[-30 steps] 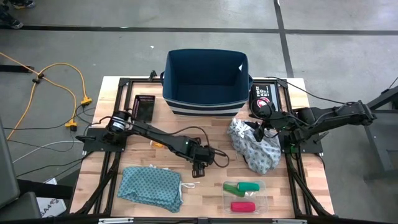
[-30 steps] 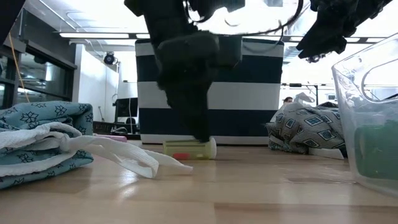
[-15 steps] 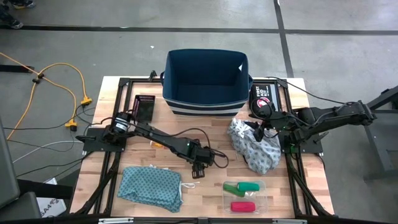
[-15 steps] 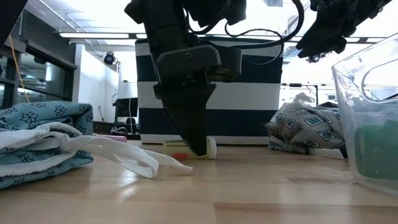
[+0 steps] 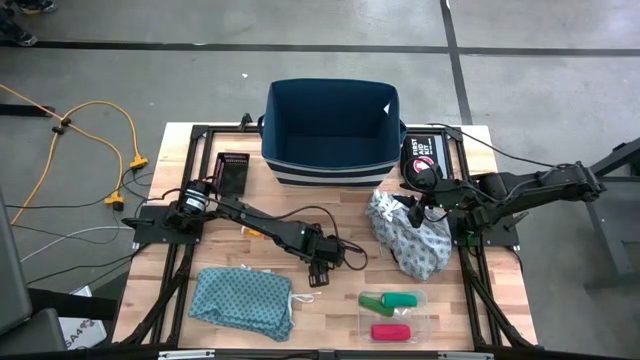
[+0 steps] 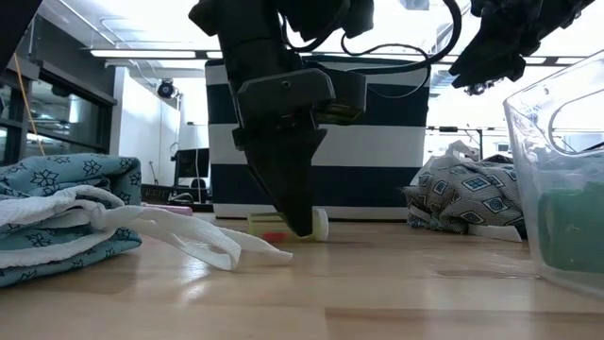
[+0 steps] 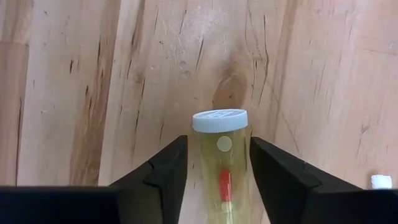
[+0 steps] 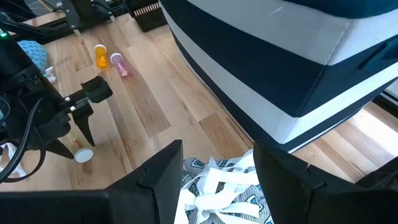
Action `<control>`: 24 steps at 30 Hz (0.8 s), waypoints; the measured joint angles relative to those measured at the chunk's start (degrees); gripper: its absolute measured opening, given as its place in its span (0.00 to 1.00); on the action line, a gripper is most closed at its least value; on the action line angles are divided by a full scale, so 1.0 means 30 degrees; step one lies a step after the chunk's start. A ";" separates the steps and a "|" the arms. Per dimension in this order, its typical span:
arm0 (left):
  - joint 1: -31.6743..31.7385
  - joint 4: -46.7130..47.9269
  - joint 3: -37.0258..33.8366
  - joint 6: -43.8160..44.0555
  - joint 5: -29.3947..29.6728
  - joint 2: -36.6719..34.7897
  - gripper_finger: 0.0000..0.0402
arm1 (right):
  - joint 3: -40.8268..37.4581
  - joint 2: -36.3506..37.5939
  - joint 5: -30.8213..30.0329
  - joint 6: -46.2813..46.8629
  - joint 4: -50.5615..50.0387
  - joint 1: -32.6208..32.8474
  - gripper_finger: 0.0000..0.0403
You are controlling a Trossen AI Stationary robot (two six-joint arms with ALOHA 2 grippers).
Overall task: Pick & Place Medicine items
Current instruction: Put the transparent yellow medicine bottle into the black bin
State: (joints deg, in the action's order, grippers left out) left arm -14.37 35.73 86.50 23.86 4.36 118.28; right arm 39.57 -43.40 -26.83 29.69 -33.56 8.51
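Near edge of desk (image 5: 230, 245):
- Clear tray (image 5: 392, 315), holding two green tubes (image 5: 390, 299) and one red-pink tube (image 5: 389, 331).
- Teal cloth (image 5: 242, 301), loosely heaped, a white strip trailing from it.

Mid desk:
- Yellowish vial (image 7: 221, 171), white cap, red piece inside, lying on its side on the bare wood.
- Left pincer (image 5: 320, 271), tips down at the wood, fingers (image 7: 165, 174) apart and straddling the vial, one on each side; a thin gap shows at either flank, so no firm clamp is evident.
- Grey patterned cloth (image 5: 408, 235), bunched, right of centre.
- Right pincer (image 5: 415, 205), hovering above that cloth, fingers apart, nothing between them; waiting.
- Orange vial (image 8: 100, 55) and a pinkish one (image 8: 120, 65), lying side by side near the left arm.

Far edge:
- Navy and white striped bin (image 5: 333, 131), apparently empty.
- Black first aid pouch (image 5: 418, 155) beside the bin.

Step in hand (judged): the grasp of the yellowish vial, approach complete. Next move calls for the fingers to meet the round body squarely, away from the cap, since it may roll or squirt out, and then a straight lift clear of the wood.
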 joint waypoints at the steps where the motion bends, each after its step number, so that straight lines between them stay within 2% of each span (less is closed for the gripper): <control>1: 0.0000 0.0000 0.0000 -0.0007 0.0000 0.0000 0.38 | 0.0000 -0.0004 0.0000 0.0000 0.0000 -0.0003 0.46; 12: 0.0000 0.0000 0.0000 0.0015 0.0006 0.0000 0.27 | 0.0000 -0.0007 0.0000 0.0000 0.0000 -0.0004 0.46; 24: 0.0000 0.0102 0.0000 -0.0002 0.0002 -0.0011 0.25 | 0.0000 -0.0004 0.0000 0.0000 0.0000 -0.0003 0.46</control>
State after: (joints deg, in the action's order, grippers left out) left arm -14.37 36.03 86.50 23.85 4.37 118.25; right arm 39.57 -43.41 -26.83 29.69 -33.56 8.50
